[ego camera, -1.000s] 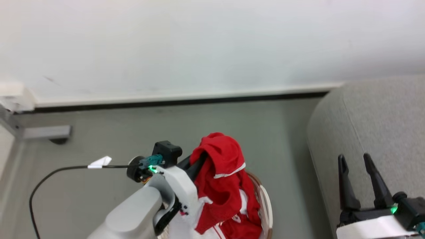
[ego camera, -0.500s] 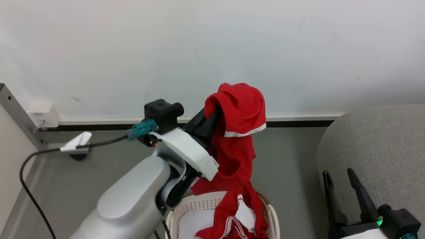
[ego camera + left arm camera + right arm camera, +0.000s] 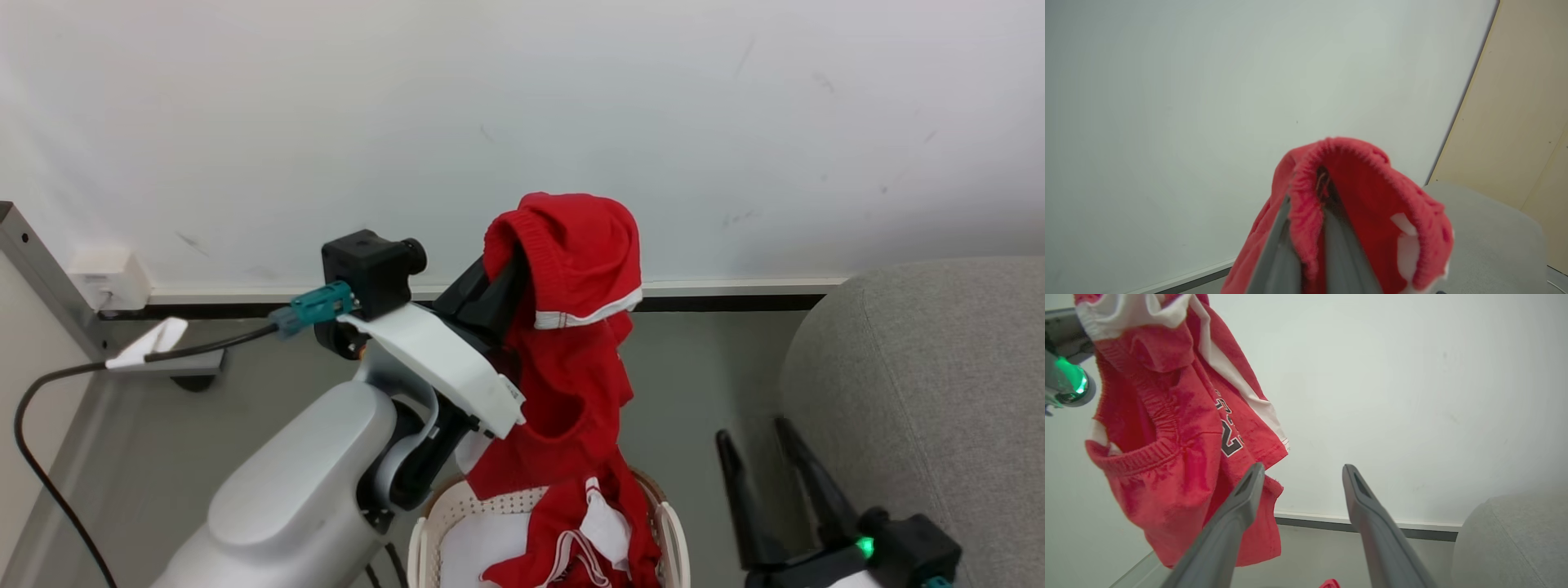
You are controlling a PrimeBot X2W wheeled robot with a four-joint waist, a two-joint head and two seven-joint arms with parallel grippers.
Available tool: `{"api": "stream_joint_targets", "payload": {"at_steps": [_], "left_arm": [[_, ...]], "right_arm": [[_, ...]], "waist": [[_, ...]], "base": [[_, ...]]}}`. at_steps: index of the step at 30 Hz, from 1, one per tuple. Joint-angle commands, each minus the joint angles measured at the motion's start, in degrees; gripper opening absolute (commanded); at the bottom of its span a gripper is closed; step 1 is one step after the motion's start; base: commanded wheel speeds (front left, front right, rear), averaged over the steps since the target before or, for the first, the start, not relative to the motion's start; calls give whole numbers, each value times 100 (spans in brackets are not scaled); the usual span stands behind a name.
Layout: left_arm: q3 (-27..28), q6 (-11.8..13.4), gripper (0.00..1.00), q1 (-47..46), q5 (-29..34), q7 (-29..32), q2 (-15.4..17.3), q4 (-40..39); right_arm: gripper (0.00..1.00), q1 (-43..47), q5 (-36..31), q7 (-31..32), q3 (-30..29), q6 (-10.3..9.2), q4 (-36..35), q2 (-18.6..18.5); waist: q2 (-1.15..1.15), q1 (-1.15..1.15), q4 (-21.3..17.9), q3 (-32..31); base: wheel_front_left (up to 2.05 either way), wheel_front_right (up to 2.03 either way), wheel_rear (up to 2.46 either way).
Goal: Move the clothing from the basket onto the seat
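Observation:
My left gripper (image 3: 513,276) is raised high and shut on the waistband of the red clothing (image 3: 575,269). The garment hangs down from it, and its lower end hangs free above the white basket (image 3: 676,545) at the bottom middle. More red cloth with white drawstrings lies inside the basket. In the left wrist view, the fingers (image 3: 1274,245) pinch the gathered red clothing (image 3: 1372,196). My right gripper (image 3: 753,437) stands open and holds nothing, between the basket and the grey seat (image 3: 922,376). The right wrist view has my right gripper (image 3: 1303,468) open beside the hanging clothing (image 3: 1167,437).
A white wall with a dark baseboard (image 3: 735,304) runs behind. A black cable with a white tag (image 3: 147,347) trails left of my left arm, near a metal frame (image 3: 41,269) and a wall box (image 3: 110,278). A flat white pad (image 3: 478,555) lies in the basket.
My left gripper has lifted the red garment up out of the basket, and the head view tilted up. In the last half second my right gripper moved left, away from the seat.

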Motion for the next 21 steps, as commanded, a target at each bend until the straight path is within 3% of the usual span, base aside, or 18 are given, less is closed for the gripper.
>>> {"api": "stream_joint_targets", "payload": {"at_steps": [1,8,15,21], "left_arm": [[14,-20,0,74,-49,-4,36,20],[-79,-93,0,105,-85,-43,-80,206],[-291,-226,0,112,-70,6,-238,437],[-425,-294,0,152,-72,4,-358,572]], "right_arm": [[100,-98,-44,-9,89,-14,-6,-13],[100,-366,178,10,905,-14,307,-14],[100,-856,1455,341,1508,-14,626,-18],[100,-1274,1850,642,1668,-14,1074,-18]], "waist": [[0,0,7,1],[0,0,126,21],[0,0,325,12],[0,0,530,-22]], "base": [[0,0,0],[0,0,0],[0,0,0],[0,0,0]]}}
